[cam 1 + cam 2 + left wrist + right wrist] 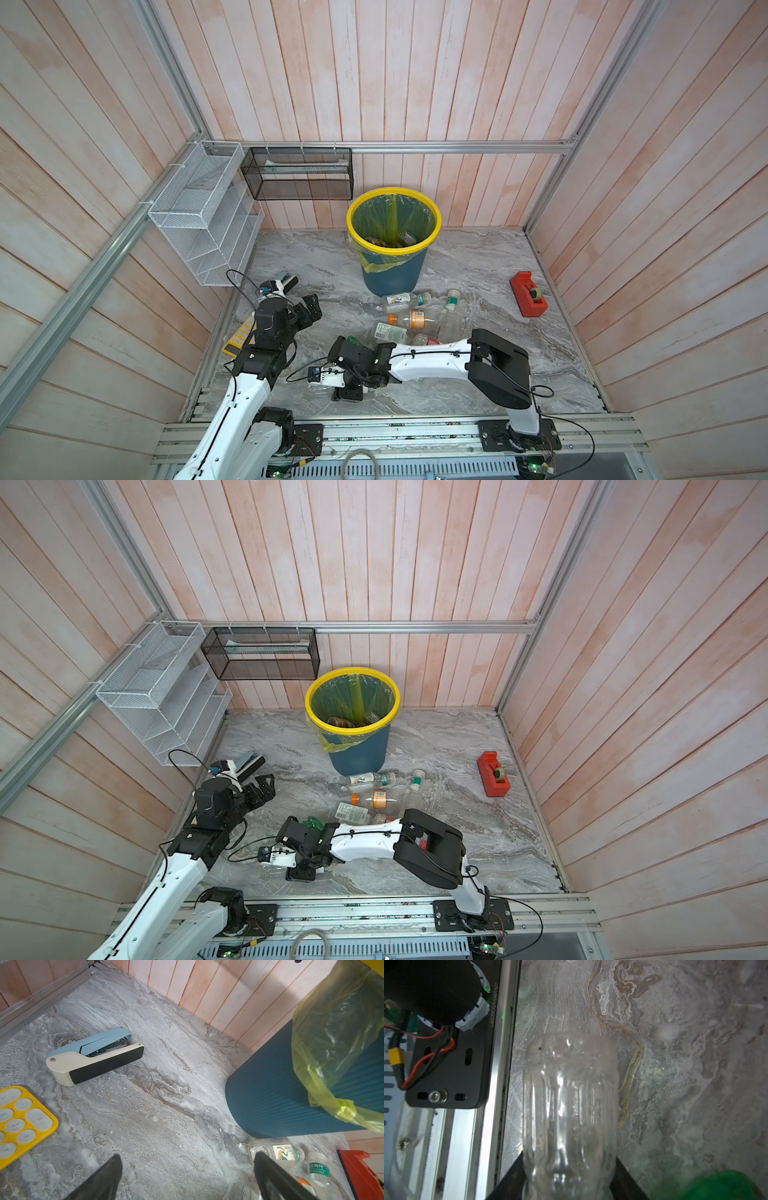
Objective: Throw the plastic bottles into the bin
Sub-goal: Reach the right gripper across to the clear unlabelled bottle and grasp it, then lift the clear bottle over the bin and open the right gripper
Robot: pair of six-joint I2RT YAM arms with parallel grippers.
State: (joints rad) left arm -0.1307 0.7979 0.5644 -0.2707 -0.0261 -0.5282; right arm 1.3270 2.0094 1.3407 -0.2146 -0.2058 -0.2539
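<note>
Clear bottle (569, 1109), ribbed, no label, sits at the table's (498, 374) near edge. My R gripper (569, 1157) is clamped on its sides. Green-label bottle (318, 1169) reads "方树叶", w/ other bottles (411, 320) just beside the bin (395, 274), mid-table toward back edge. L gripper (187, 1155) is wide open, empty.

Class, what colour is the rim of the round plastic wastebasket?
Bright yellow. The rim of the teal-blue plastic wastebasket shows best in a top view.

Overhead stereo pair; two close wrist views.
</note>
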